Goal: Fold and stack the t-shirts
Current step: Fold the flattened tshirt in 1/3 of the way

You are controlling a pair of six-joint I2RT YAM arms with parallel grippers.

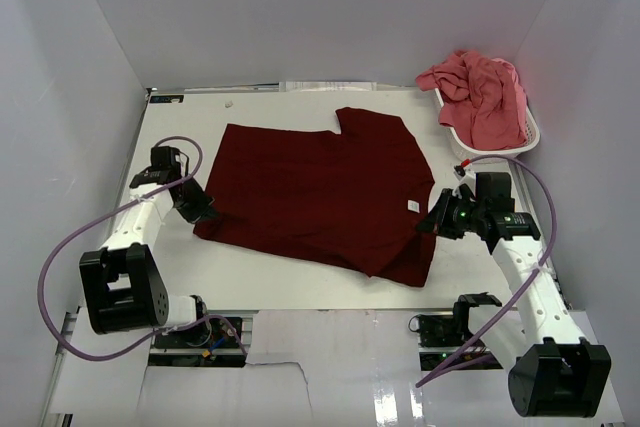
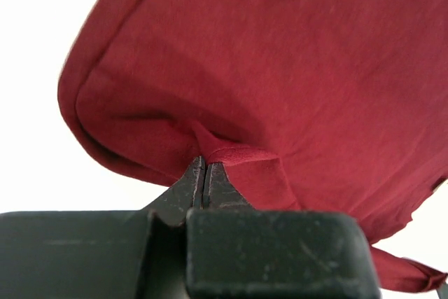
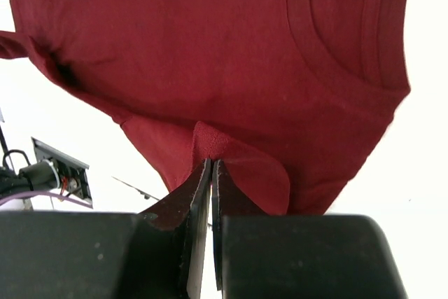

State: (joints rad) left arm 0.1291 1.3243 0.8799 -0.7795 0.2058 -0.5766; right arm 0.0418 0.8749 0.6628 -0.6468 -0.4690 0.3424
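The dark maroon t-shirt [image 1: 320, 187] lies spread across the middle of the white table, partly folded, with a small white tag near its right edge. My left gripper [image 1: 203, 209] is shut on the shirt's left lower edge; the left wrist view shows the jaws pinching a fold of maroon cloth [image 2: 231, 155]. My right gripper [image 1: 432, 222] is shut on the shirt's right edge; the right wrist view shows the cloth [image 3: 210, 138] pinched at the jaw tips, with the neckline above. The coral pink t-shirt [image 1: 480, 92] lies heaped in the basket at the back right.
The white plastic basket [image 1: 520, 143] stands at the back right corner, close behind my right arm. White walls enclose the table on three sides. Purple cables loop from both arms. A small box with wires [image 3: 59, 169] shows at the left of the right wrist view.
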